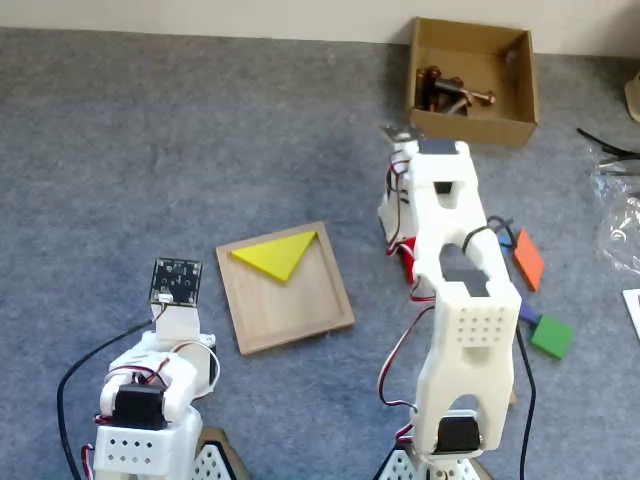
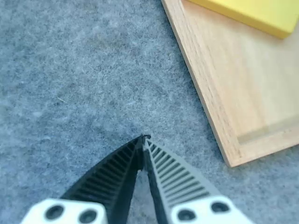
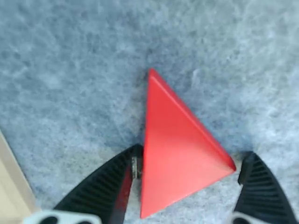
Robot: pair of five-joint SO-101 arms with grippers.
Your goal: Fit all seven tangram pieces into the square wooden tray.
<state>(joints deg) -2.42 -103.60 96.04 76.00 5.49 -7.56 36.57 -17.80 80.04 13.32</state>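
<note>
The square wooden tray point(image 1: 318, 305) lies on the grey carpet with a yellow triangle point(image 1: 275, 255) in its far corner. A red triangle point(image 3: 180, 149) lies flat on the carpet just right of the tray, and a sliver of it point(image 1: 408, 265) shows under the right arm. My right gripper point(image 3: 191, 163) is open and low over the triangle, one finger on each side. My left gripper point(image 2: 142, 139) is shut on nothing, hovering over carpet beside the tray's point(image 2: 210, 107) left edge. An orange piece point(image 1: 528, 260), a green square point(image 1: 551, 336), a blue piece point(image 1: 505, 238) and a purple piece point(image 1: 527, 313) lie right of the right arm.
A cardboard box point(image 1: 520, 90) holding metal odds and ends stands at the back right. Clear plastic wrap point(image 1: 620, 215) and cables lie at the far right edge. Open carpet stretches left of and behind the tray.
</note>
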